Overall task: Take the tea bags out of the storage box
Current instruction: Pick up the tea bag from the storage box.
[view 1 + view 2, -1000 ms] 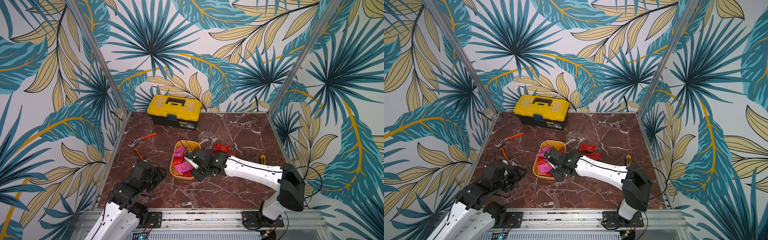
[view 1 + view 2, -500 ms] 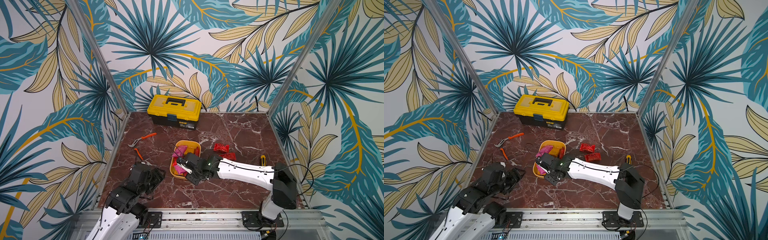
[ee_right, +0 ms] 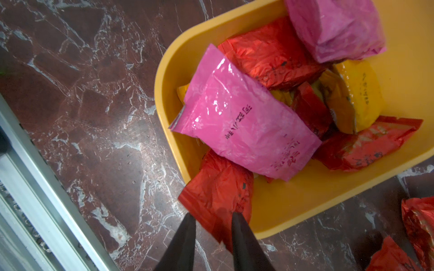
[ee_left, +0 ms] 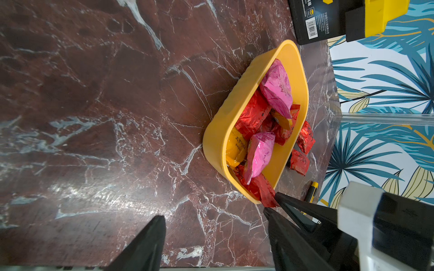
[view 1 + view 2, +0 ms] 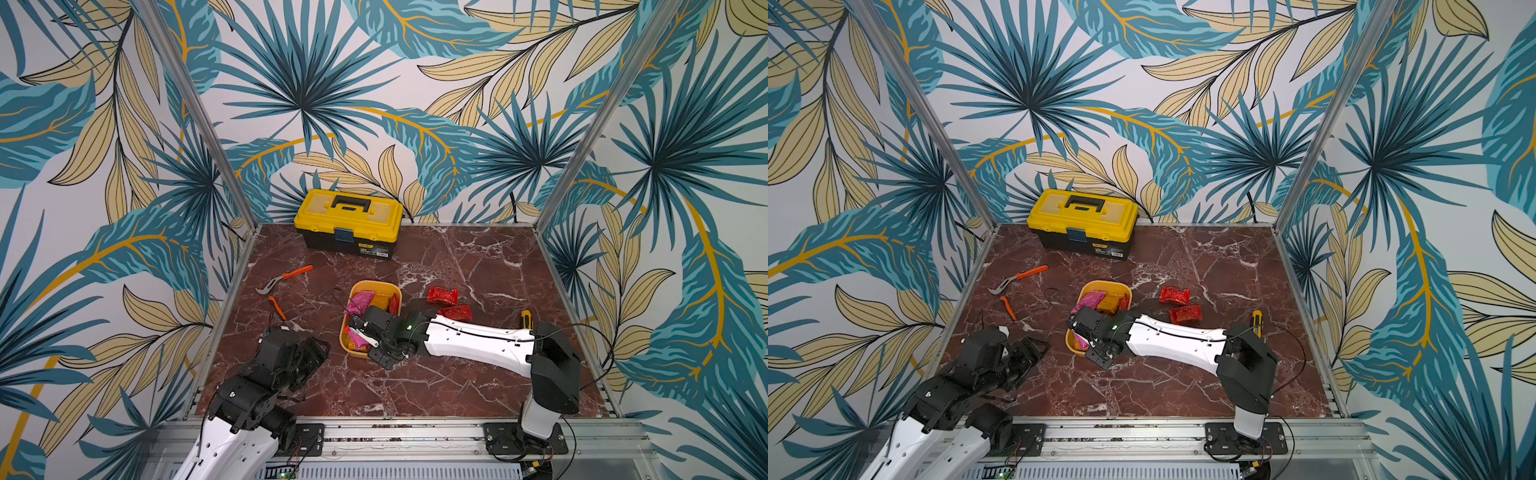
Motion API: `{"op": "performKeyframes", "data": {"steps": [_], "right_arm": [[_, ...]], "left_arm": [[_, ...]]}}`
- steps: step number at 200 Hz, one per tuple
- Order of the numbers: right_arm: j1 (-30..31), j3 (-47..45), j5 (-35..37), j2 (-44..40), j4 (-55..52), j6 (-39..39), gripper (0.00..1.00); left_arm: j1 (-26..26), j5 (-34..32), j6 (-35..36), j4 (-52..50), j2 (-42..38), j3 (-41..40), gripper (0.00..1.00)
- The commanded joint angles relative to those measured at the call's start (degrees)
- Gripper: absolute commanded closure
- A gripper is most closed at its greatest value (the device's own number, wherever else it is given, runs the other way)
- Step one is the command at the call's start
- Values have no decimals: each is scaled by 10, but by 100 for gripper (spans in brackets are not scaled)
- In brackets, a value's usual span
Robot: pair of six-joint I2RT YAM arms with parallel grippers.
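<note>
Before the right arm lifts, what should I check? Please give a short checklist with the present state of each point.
1. The right gripper straddles the red sachet at the storage box rim: ok.
2. Grip closed firmly: cannot tell.
3. Red sachet free of others: not ok, the pink sachet lies over its inner end.
4. The left gripper open, empty, apart from the box: ok.
5. Storage box flat on the table: ok.

Right arm reaches low and long, right gripper nipping a red tea bag by its corner. Left arm sits folded, left gripper jaws wide apart.
</note>
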Motion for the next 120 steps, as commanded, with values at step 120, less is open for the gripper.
{"op": "performKeyframes", "data": {"steps": [120], "right_arm": [[16,24,-3,-16,-24,-15,100]], "left_arm": [[4,-9,0,-3,-4,12,24]]}}
